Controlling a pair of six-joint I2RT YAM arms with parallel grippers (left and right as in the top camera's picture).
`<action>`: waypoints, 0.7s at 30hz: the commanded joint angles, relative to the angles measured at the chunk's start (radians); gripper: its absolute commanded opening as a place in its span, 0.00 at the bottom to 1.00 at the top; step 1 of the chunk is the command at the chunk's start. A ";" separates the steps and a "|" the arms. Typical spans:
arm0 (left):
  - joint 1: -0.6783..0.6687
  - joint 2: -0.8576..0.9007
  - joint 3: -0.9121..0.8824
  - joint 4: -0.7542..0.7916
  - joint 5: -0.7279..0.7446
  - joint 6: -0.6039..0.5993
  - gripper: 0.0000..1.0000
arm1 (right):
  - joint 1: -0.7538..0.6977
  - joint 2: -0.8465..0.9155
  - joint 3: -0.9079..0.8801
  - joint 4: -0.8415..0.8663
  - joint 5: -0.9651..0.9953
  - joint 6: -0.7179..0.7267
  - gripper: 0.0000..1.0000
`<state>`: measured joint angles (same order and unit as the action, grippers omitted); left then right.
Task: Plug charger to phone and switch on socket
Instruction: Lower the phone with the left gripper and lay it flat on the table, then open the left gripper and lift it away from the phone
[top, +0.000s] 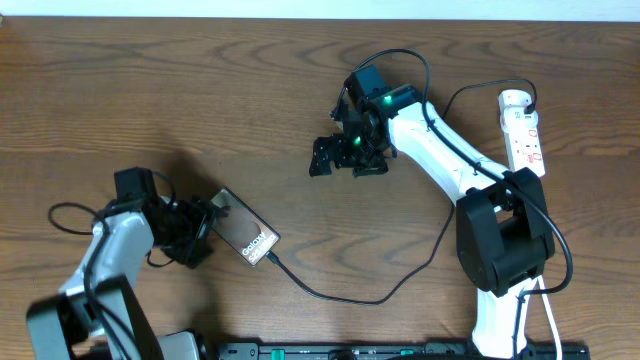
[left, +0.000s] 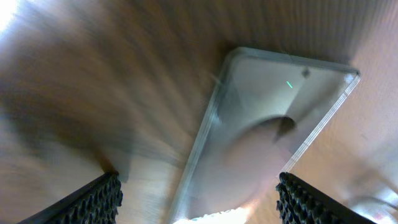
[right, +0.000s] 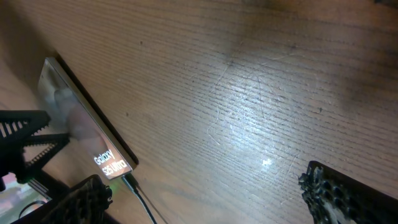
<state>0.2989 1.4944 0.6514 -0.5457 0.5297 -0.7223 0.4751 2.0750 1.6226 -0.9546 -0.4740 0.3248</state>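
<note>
I read the left gripper (left: 198, 182) as wide open, straddling the end of the phone (top: 247, 233) without pinching it. The charger (top: 340, 297) tip sits at the phone's lower corner. The right gripper (top: 346, 160) is open and empty over the table (top: 150, 90), and its arm's elbow overlaps the near end of the socket (top: 523, 125).

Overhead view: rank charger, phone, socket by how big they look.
1. charger: by far the longest, though thin.
2-3. phone and socket: near alike in length. The left tool overlaps one phone end and the right arm hides the socket's lower end, so no ranking between those two.
</note>
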 joint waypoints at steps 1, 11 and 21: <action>0.007 -0.069 -0.077 -0.015 -0.339 0.116 0.82 | -0.002 0.001 0.006 -0.003 -0.003 -0.016 0.98; 0.007 -0.565 -0.069 -0.029 -0.061 0.303 0.86 | -0.005 0.001 0.006 -0.003 0.014 -0.015 0.96; 0.007 -0.893 -0.044 -0.021 0.186 0.303 0.94 | -0.129 -0.016 0.236 -0.317 0.455 0.076 0.99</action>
<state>0.3038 0.6441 0.5804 -0.5705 0.6270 -0.4412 0.4183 2.0750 1.7103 -1.1824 -0.2577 0.3546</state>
